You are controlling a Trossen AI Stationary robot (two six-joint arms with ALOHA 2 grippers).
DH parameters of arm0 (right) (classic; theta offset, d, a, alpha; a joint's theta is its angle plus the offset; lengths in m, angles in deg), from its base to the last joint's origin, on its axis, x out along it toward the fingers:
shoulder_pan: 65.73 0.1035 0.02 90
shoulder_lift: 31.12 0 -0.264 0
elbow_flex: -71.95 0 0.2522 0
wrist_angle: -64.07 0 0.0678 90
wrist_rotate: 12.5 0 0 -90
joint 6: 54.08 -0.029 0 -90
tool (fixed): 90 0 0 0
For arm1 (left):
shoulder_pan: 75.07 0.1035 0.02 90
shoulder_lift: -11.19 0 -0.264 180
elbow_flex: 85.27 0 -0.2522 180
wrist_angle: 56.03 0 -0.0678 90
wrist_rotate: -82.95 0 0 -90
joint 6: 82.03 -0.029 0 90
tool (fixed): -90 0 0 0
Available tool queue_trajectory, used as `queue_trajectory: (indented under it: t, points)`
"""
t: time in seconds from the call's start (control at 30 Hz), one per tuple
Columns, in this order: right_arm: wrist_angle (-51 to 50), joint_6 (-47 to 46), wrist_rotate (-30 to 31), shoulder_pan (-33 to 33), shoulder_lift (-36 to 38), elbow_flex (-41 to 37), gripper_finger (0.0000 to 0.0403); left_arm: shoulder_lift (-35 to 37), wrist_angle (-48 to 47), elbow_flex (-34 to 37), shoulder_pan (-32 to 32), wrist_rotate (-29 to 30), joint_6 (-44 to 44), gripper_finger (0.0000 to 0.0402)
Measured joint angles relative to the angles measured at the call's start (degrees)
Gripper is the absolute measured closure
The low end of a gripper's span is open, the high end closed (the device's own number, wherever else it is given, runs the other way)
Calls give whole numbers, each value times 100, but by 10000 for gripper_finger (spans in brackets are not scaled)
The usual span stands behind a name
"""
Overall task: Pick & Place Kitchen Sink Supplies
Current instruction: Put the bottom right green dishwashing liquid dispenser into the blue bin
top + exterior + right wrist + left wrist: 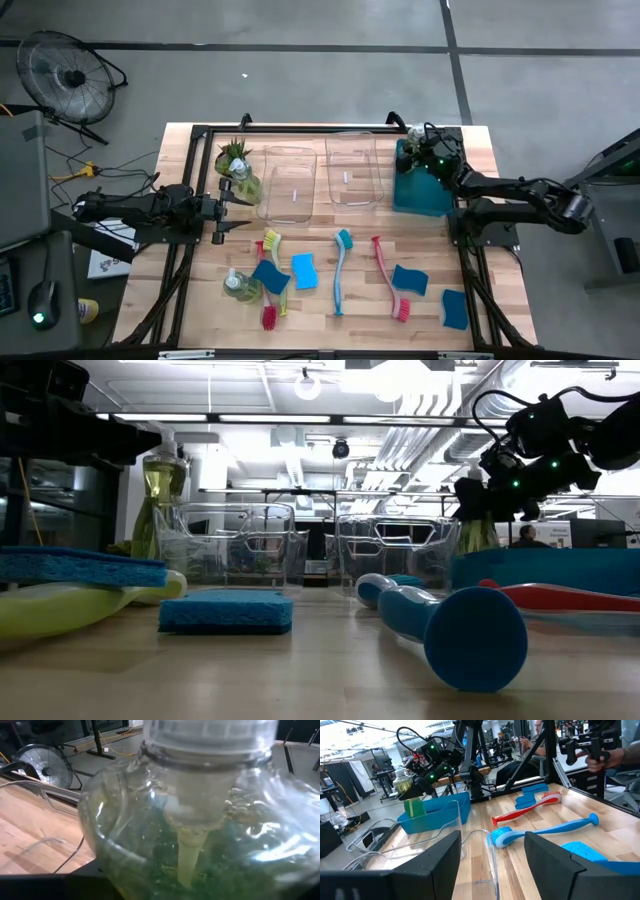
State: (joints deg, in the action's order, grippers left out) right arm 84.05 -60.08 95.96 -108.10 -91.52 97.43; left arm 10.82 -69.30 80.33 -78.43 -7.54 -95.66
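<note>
While you watch from above, keep the right gripper [418, 150] over the teal bin [425, 196]. Level view: lower the soap bottle [478, 532] upright. Right wrist: bottle [200, 820] fills frame; grip unclear. Left gripper [492, 865] waits half open, empty.

Your low view was strongly backlit by bright ceiling lights [400, 380], leaving the nearest teal brush handle [475, 638] soft and dark. Ahead of the right fingers, the soap bottle [200, 820] filled the frame, blurred and glaring.

Overhead, table-level, two wrist views
</note>
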Motion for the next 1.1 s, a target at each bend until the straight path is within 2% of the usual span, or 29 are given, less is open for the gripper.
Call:
queue_trajectory:
  t: [0.7, 1.1]
  points:
    - [-50, 5, -85, 4, 40, 2, 132, 1, -1, 1, -2, 0, -2, 188]
    - [-798, 59, 57, 4, 1001, 2, 130, -1, -2, 1, -2, 0, 0, 188]
